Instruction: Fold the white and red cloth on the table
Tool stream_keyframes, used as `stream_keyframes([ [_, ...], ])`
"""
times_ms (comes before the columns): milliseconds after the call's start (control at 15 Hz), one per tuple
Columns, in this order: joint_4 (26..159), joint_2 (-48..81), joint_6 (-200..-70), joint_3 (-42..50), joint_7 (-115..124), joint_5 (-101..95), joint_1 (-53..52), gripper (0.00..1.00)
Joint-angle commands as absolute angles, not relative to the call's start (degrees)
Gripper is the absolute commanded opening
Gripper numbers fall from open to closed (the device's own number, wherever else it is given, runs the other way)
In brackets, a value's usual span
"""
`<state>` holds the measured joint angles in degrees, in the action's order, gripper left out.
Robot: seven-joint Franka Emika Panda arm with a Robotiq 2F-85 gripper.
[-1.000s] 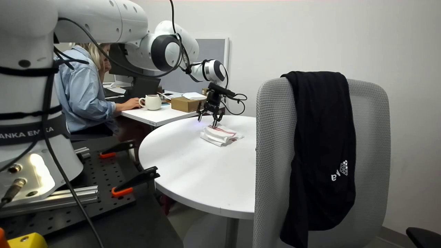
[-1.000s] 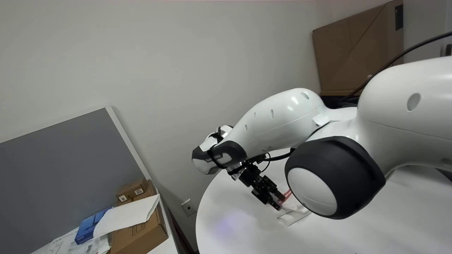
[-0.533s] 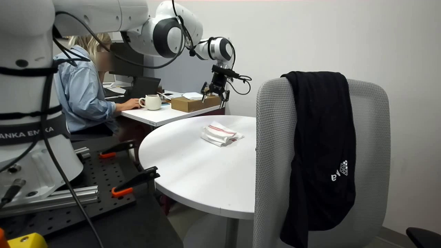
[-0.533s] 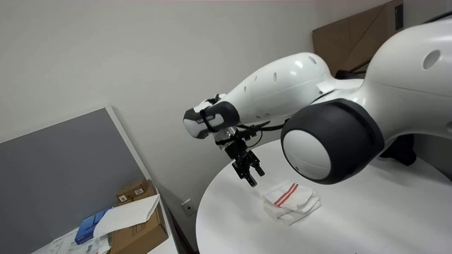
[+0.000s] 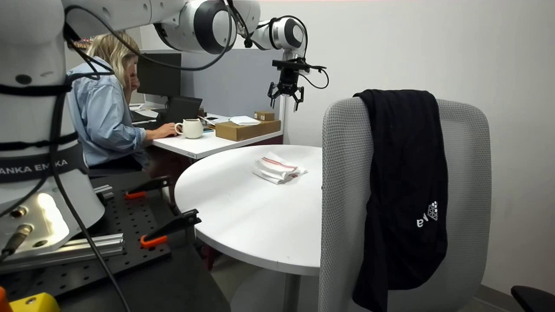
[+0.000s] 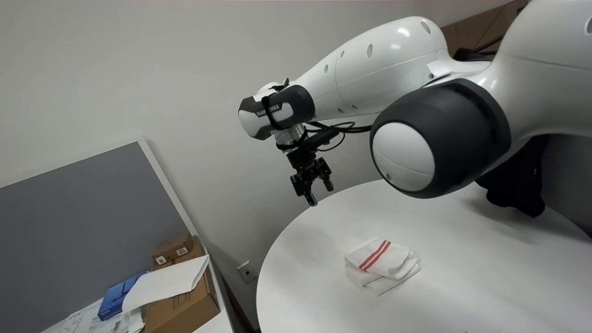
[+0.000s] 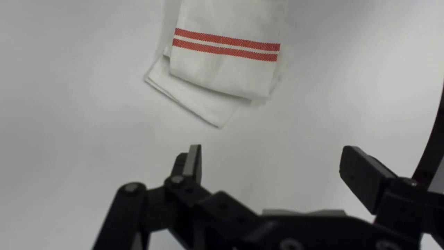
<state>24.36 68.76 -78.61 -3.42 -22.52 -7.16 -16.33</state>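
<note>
Gripper (image 5: 284, 105) now lifted clear, jaws apart, nothing held; cloth (image 6: 381, 263) left folded, askew, inside edge of tabletop (image 5: 243, 216), task likely done

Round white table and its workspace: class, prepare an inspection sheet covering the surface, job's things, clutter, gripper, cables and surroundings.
Surface: large round white table, smooth-topped.
Job's things: thin white fabric cloth with two red stripes, on the table in uneven layers, a lower one sticking out.
Clutter: long brown cardboard box and rounded cream mug on the neighbouring white desk.
Gripper: black two-finger gripper, open, hanging above the table, apart from the cloth.
Cables: black cable, sagging in a loose curve below the white robot arm.
Surroundings: grey mesh chair with a black garment draped over it; blonde person in a light-blue shirt seated at the desk.
</note>
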Motion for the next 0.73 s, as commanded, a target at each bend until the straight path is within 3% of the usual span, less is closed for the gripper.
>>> stream_keyframes([
  [0, 24.5, 68.1, -83.2, -2.6, -19.8, -7.1, -16.8, 1.0],
  [667, 26.1, 67.8, -86.3, -2.4, -21.1, -7.4, -17.2, 1.0],
])
